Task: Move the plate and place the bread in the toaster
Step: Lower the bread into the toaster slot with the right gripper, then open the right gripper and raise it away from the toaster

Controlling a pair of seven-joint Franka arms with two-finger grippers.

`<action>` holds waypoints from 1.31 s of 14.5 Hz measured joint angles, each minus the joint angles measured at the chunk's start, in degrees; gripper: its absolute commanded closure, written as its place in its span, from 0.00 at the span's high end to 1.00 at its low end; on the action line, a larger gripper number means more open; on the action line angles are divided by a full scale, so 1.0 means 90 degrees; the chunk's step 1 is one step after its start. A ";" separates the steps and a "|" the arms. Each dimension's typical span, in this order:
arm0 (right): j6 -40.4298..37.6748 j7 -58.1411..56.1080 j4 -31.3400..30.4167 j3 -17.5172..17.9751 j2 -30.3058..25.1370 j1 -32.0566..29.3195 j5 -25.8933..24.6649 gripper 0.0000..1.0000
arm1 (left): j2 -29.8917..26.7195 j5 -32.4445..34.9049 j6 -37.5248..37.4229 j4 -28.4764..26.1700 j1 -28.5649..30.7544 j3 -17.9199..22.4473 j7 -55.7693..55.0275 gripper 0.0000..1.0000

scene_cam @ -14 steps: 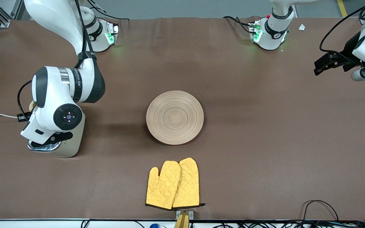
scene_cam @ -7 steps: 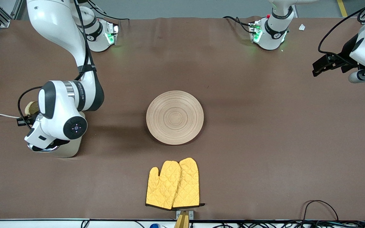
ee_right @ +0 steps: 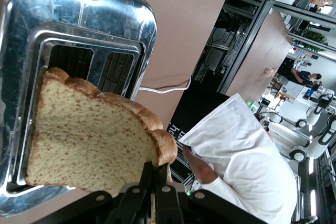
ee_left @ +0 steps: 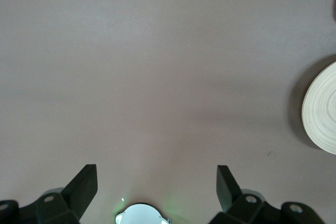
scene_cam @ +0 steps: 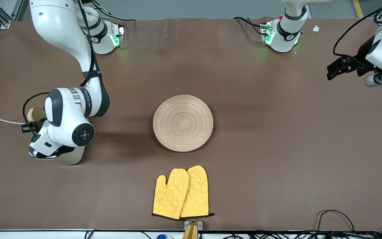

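Since 1 second ago my right arm has lowered and turned its pincer a little, so the bread (ee_right: 89, 135) now peeks out past the wrist in the front view; the plate (scene_cam: 183, 123) has not moved.

My right pincer (ee_right: 155, 174) is clamped on 1 corner of the bread, and the slice hangs just over the chrome top of the toaster (ee_right: 79, 40), with both slots open beneath it. To do this step well, I think I should turn the slice until its edge runs along 1 slot, center it, then lower it straight and let go only when it sits inside. A tilted slice could catch on the slot's rim.

My left pincer (ee_left: 157, 184) waits with its fingers apart over bare tabletop at the left arm's end, well apart from the plate.

From the front camera my right wrist covers most of the toaster and the pincer itself, so the gap between bread and slot is hard to judge. Yellow oven mitts (scene_cam: 181, 192) lie well away from both pincers.
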 measured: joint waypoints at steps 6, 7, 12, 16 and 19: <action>0.0012 0.0814 -0.0171 0.0023 0.0001 0.0135 0.0006 0.02 | 0.0000 0.0000 0.0000 0.0000 0.0000 0.0000 0.0000 1.00; 0.0023 0.0906 -0.0218 0.0037 0.0002 0.0146 0.0010 0.02 | 0.0000 0.0000 0.0000 0.0000 0.0000 0.0000 0.0000 1.00; 0.0080 0.1173 -0.0333 0.0094 0.0001 0.0151 0.0217 0.91 | 0.0000 0.0000 0.0000 0.0000 0.0000 0.0000 0.0000 1.00; 0.0195 0.1198 -0.0196 0.0068 -0.0061 0.0067 0.0874 1.00 | 0.0000 0.0000 0.0000 0.0001 0.0000 0.0000 0.0000 1.00; 0.0221 0.1104 0.0023 0.0046 -0.0476 -0.0013 0.1650 1.00 | 0.0000 0.0000 0.0000 0.0005 0.0000 0.0000 0.0000 1.00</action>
